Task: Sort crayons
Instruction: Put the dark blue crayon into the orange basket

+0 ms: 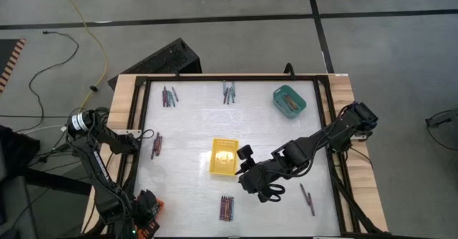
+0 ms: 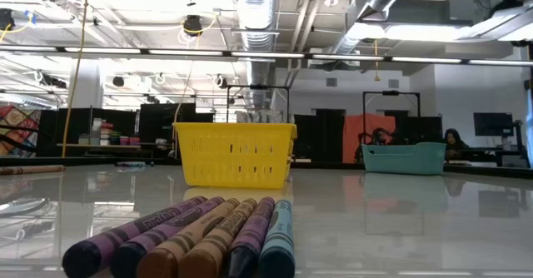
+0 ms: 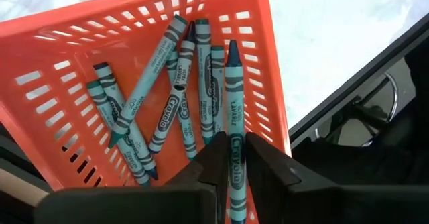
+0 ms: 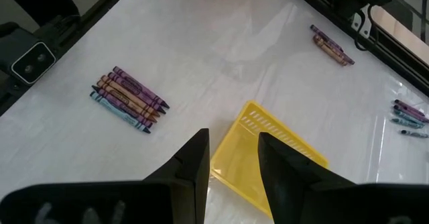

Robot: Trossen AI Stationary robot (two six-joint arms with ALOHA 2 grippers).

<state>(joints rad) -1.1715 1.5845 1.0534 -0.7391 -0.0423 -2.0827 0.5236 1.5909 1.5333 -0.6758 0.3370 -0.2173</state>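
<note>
At the table's near left corner stands an orange tray (image 3: 60, 49) holding several blue-grey crayons (image 3: 167, 110). My left gripper (image 3: 234, 163) (image 1: 147, 212) is above it, pointing steeply down, shut on one more blue-grey crayon (image 3: 232, 96). My right gripper (image 4: 233, 163) (image 1: 252, 180) hangs open above the right edge of the yellow tray (image 1: 224, 157), touching nothing. Loose crayons lie in small groups on the white table top: near front (image 1: 226, 208) (image 2: 200, 236), far left (image 1: 169, 96), far middle (image 1: 229, 92), left (image 1: 156, 144), right (image 1: 308, 198). My left gripper pinches the blue-grey crayon between its two fingers near its middle. The fingers come from above, slanting down, and the crayon runs on along them into the orange tray. Its tip (image 3: 232, 47) is by the tray's wall; whether it rests there I cannot tell.
A teal tray (image 1: 289, 101) with a few crayons stands at the far right. A black frame (image 1: 215, 77) runs around the white table top. In the low view the yellow tray (image 2: 236, 153) and the teal tray (image 2: 403, 157) stand behind the near crayon group.
</note>
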